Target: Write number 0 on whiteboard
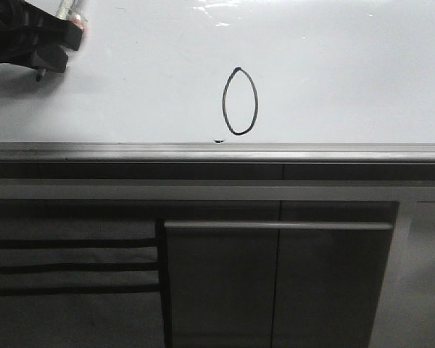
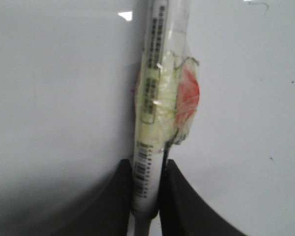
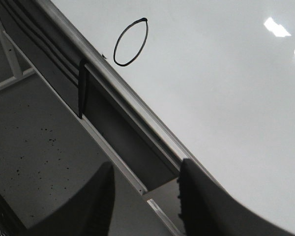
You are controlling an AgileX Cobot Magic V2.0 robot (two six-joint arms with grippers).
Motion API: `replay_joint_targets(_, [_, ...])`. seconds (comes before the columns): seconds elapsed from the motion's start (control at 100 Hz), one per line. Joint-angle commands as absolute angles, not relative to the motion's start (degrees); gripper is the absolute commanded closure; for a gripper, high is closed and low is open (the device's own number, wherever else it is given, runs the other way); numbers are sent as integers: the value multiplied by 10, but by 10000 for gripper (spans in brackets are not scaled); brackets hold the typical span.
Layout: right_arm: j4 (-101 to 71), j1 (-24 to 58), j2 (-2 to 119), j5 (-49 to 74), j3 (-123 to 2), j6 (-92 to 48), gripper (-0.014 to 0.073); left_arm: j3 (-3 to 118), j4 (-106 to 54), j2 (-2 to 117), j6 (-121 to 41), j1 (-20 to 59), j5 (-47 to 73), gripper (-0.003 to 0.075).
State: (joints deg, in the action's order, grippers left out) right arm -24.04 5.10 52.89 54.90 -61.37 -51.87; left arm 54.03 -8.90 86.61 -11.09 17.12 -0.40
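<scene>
I see the whiteboard (image 1: 348, 72) spanning the view, its grey rim along the near edge, with the number 0 (image 1: 240, 101) drawn near that rim.

The left gripper (image 1: 40, 61) sits at the far left corner of the worktop, its black body reaching in from the left edge, fingers (image 2: 182, 206) closed tight on a thin shaft between them. The right gripper (image 3: 145, 196) hangs off the near edge, its two dark fingers (image 3: 96, 201) spread apart, nothing between them
</scene>
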Motion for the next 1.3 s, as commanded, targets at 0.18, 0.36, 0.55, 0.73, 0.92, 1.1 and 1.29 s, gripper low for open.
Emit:
replay_joint_targets(0.18, [-256,46,524,517,-627,-520,319,555,-94,848,-105,171,-37,692])
replay_joint_targets(0.36, [-256,46,524,517,-627,-520,319,555,-94,848,-105,171,-37,514])
replay_joint_targets(0.55, [-256,46,524,517,-627,-520,319,555,-94,844,-107,171,-32,456])
replay_joint_targets(0.73, [-256,46,507,536,-627,-517,319,555,-68,787,-107,171,66,456])
replay_joint_targets(0.92, [-255,46,477,552,-627,-410,327,556,-46,683,-107,171,257,457])
replay_joint_targets(1.1, [-158,46,461,571,-620,-199,336,555,-45,568,-107,171,423,457])
replay_joint_targets(1.29, [-103,46,399,487,-530,-112,453,509,-46,431,-102,171,432,457])
